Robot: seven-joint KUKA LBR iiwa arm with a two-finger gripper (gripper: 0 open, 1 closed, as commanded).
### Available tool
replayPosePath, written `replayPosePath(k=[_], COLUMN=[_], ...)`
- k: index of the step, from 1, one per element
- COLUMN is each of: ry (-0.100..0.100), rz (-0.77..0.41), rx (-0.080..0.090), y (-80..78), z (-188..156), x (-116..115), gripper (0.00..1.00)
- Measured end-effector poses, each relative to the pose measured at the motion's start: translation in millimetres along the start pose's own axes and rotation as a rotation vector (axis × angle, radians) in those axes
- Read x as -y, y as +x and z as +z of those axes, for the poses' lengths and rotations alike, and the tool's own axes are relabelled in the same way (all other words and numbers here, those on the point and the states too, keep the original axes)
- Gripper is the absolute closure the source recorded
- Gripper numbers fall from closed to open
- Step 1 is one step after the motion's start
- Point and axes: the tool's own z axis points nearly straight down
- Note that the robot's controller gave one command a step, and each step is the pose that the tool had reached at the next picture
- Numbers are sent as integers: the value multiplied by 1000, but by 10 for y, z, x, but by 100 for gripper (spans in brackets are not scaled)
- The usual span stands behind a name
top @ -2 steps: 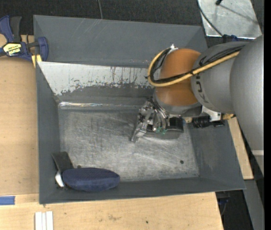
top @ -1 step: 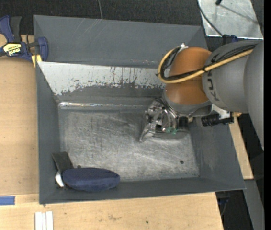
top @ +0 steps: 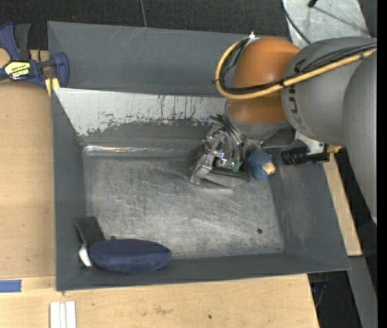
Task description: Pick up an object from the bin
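Gripper (top: 210, 164): down low over the bin (top: 180, 207) floor, in the far right part, just short of where the back wall slopes up.

Jaw state: honestly can't tell. It's a tangle of shiny metal and a bit of green down there, and I can't make out whether the jaws are wide, narrow or closed on anything.

Nearest thing: a small blue piece (top: 254, 162) with a tan knob (top: 268, 169) on its end. It lies just beside the jaws, on their right as the camera sees it, at the foot of the bin's right wall. Looks close to touching the gripper body, but it's not between the jaws as far as I can see.

Under the jaws: a dark flat strip with a pale edge. No idea if that's part of the gripper or something loose.

Rest of the bin: well away from the jaws, down in the near left corner, there's a dark blue oval pad (top: 130, 256). A black block (top: 87, 228) stands tilted just beside it, and a little white bit (top: 83, 256) sits at the pad's left end.

Arm: orange cover (top: 262, 80) on the wrist above the jaws, with a yellow and black cable (top: 296, 77) looped over it.
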Motion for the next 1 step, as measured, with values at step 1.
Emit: replayPosePath(k=[1], ry=[-1], rz=[-63], rx=[3], y=[71], z=[-1138], x=[-94], gripper=[100])
